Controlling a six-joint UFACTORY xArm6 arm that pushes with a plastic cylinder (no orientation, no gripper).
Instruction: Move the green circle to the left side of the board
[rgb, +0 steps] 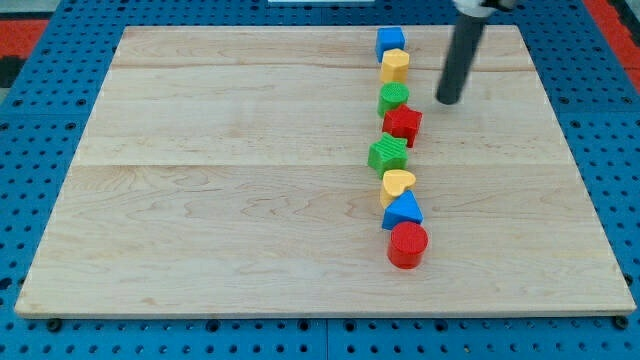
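The green circle (393, 98) stands on the wooden board (230, 180) in a column of blocks right of centre. Above it are a yellow block (395, 65) and a blue cube (390, 41). Just below it is a red star (404, 124). My tip (448, 101) is on the board to the right of the green circle, about one block's width away, not touching any block.
Lower in the column are a green star (388, 154), a yellow heart (397, 184), a blue triangle (403, 211) and a red cylinder (407, 245). A blue pegboard (40, 130) surrounds the board.
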